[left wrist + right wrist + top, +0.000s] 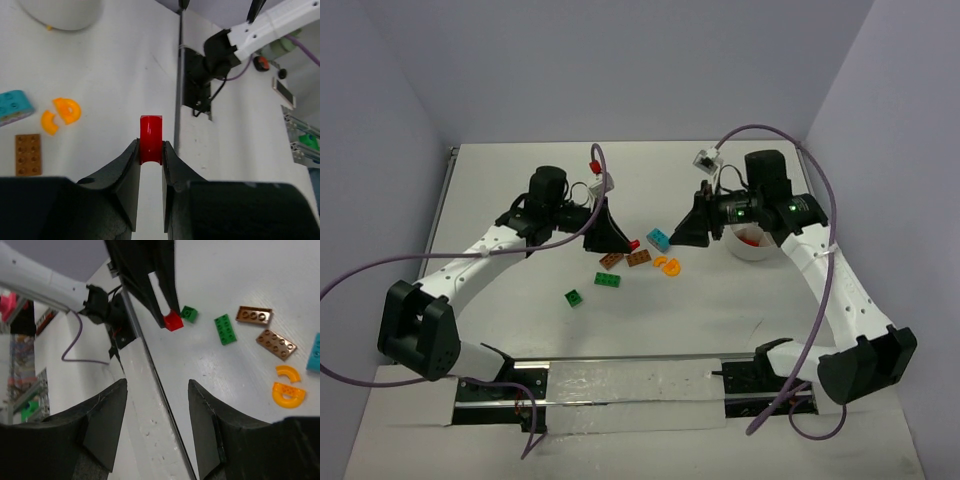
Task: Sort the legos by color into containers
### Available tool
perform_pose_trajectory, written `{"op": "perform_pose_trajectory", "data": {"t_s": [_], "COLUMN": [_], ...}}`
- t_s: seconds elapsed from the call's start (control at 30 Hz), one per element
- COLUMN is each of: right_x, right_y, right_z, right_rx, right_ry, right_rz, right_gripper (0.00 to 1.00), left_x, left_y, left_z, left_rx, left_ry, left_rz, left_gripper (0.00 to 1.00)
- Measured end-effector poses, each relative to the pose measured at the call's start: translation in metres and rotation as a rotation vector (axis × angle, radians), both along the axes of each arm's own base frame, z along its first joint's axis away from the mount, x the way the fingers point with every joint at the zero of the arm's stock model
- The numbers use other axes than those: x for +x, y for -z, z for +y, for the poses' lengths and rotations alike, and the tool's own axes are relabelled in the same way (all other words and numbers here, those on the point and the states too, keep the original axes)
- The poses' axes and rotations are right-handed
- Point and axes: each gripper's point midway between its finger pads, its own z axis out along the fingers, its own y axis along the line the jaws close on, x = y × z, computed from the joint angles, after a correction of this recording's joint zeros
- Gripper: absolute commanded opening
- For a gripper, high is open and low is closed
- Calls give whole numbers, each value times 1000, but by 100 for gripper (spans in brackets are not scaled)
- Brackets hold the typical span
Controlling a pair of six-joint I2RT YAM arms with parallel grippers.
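At mid-table, my left gripper [150,150] is pressed shut on a red brick [151,137], its two black fingers clamped on the brick's flanks while most of the brick pokes out past the tips. The overhead view puts that pinch well above the white table [500,190], just left of the loose pile; the brick does not touch the surface. Nearest to it lie two brown plates [612,260] side by side, with a long green plate [609,279] just below them and a small green brick [574,298] further toward the arm bases. A teal brick [659,239] sits to the right of the red one, and two orange curves [670,266] lie below it, near each other. My right gripper [157,385] faces the pile from the other side, fingers spread with nothing between them, hanging above the table and apart from every piece. Behind it, at the right of the table, stands the white bowl [750,255], partly hidden by the right wrist. A patch of red shows inside it, though I cannot tell which compartment it lies in. In the left wrist view the bowl's wall fills the upper left corner, well apart from the pinched brick
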Motion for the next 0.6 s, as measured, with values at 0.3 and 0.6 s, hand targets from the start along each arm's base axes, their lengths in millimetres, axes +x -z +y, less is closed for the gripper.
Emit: {"op": "perform_pose_trajectory", "data": {"t_s": [0.3,0.6], "right_x": [-32,-28], "right_y": [6,15], "right_z": [34,43], "right_rx": [-16,-11], "right_ry": [-170,-168], "right_rz": [-18,89], "right_gripper": [61,61], "left_x": [-27,-39], "left_y": [-29,-37], "left_z": [-2,-11], "left_rx": [-89,-111], "left_ry": [101,150], "left_rz": [34,38], "left_gripper": [0,0]}}
